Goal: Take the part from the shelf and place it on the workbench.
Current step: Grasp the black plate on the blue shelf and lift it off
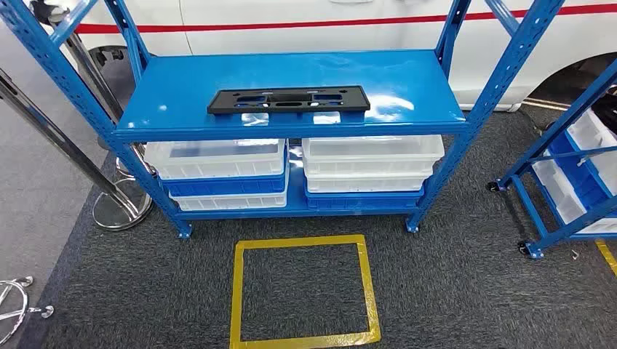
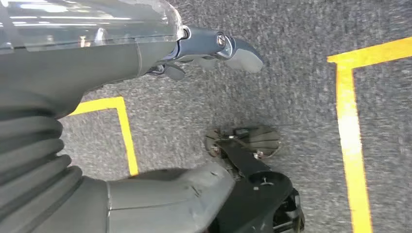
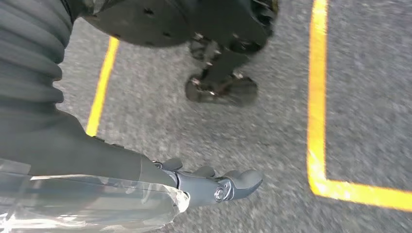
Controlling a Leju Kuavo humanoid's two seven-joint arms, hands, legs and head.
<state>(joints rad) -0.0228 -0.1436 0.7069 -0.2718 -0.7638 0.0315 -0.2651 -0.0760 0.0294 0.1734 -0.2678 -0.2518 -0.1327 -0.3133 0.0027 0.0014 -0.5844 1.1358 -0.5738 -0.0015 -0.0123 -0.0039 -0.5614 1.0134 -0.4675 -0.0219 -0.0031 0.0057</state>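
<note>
**Part on the top shelf, both hands hanging over the carpet**

The black part point(image 1: 289, 99), a long flat plate with slots cut through it, lies flat on the top board of the blue shelf point(image 1: 182, 87), near the middle and slightly toward the front edge. Nothing touches it. Below it, white and blue bins point(image 1: 218, 171) sit stacked on the lower board. On the grey carpet in front of the shelf, yellow tape point(image 1: 240, 291) marks a square.

The left hand point(image 2: 194, 48) hangs above the carpet, well apart from the part; its fingers point(image 2: 243, 53) are stretched out, holding nothing, with the thumb set apart from them. The right hand point(image 3: 204, 187) hangs likewise over the carpet, its fingers point(image 3: 245, 180) extended and bare, nothing between them. Yellow tape lines run on the carpet beyond both sets of fingers. The wrist views are somewhat blurred.
</note>
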